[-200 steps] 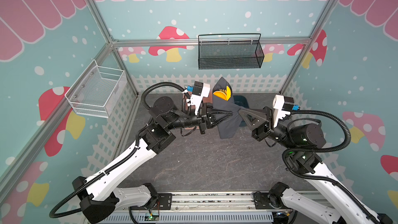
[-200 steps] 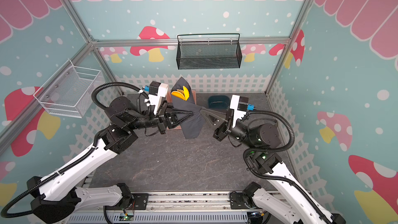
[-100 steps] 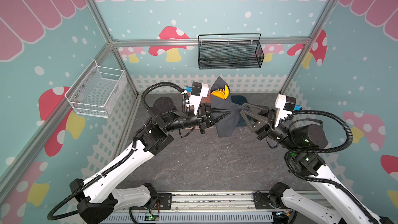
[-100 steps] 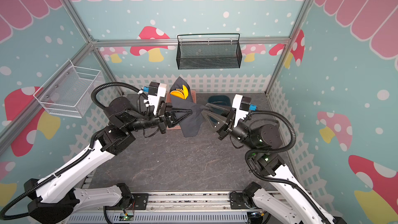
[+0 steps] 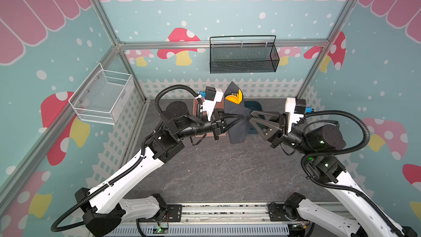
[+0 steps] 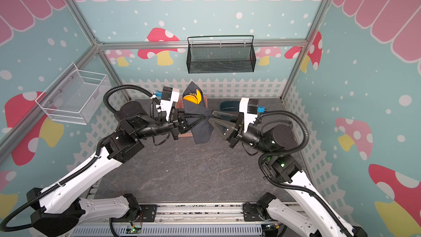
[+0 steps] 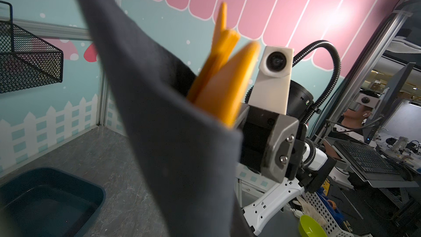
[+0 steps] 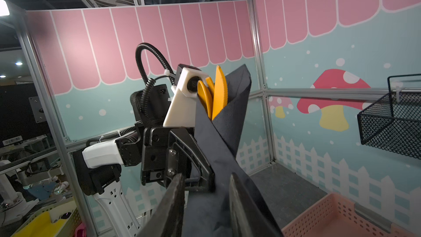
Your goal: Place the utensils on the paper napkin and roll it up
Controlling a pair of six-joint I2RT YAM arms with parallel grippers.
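Note:
The black paper napkin (image 5: 237, 125) (image 6: 201, 129) is rolled into a cone and hangs upright above the table. The orange-yellow utensils (image 5: 233, 98) (image 6: 193, 98) stick out of its top. My left gripper (image 5: 242, 116) (image 6: 204, 116) is shut on the roll's middle from the left. In the left wrist view the napkin (image 7: 177, 144) and utensils (image 7: 223, 83) stand in the middle and hide the jaws. My right gripper (image 5: 252, 116) (image 8: 206, 178) is open. Its fingers (image 8: 173, 199) stand apart on either side of the napkin (image 8: 218, 147), below the utensils (image 8: 216, 96).
A pink basket (image 8: 341, 215) (image 6: 205, 101) sits at the back of the table behind the roll. The dark blue tub (image 5: 254, 106) (image 7: 45, 201) lies to its right. A black mesh basket (image 5: 242, 56) hangs on the back wall. A white wire basket (image 5: 102, 98) hangs on the left wall.
My right gripper has opened off the napkin and stayed nearly in place. The left gripper has kept its hold on the roll, nearly still.

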